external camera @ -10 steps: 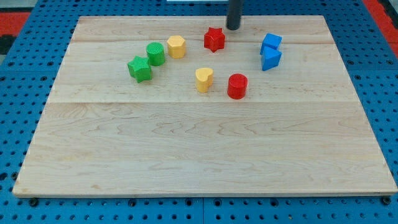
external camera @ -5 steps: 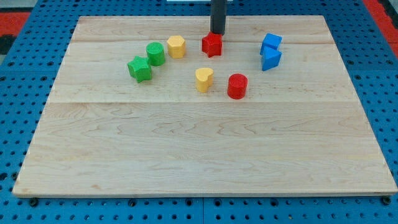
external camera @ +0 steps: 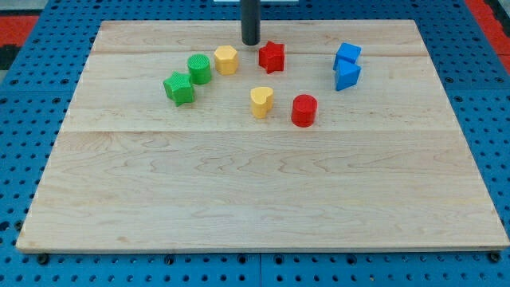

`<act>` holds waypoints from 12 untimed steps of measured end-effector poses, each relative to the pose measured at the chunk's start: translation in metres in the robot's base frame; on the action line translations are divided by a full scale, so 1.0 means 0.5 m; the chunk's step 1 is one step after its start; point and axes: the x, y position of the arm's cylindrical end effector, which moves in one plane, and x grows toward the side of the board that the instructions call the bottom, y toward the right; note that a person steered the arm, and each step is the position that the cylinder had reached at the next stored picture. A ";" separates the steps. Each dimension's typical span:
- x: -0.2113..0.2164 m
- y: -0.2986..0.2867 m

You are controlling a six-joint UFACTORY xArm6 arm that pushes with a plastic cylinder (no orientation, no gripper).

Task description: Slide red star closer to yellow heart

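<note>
My tip [external camera: 250,42] rests on the desk [external camera: 239,199], holding nothing; it is only a rod with no hand. The red star [external camera: 272,57] sits just to its right. The yellow heart [external camera: 261,101] lies below the tip, apart from the star.

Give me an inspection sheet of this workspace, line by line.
Surface: wooden board, flat, on blue pegboard.
Job's things: red star near the view's top; yellow heart below it, apart.
Clutter: yellow hexagon, green cylinder, green star, red cylinder, two blue blocks touching.
Grippers: none; my tip sits up-left of the red star, between it and the yellow hexagon.
Cables: nothing seen.
Surroundings: red patches at the top corners.
</note>
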 end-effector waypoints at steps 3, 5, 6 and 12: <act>0.002 0.014; 0.002 0.055; 0.002 0.055; 0.097 -0.022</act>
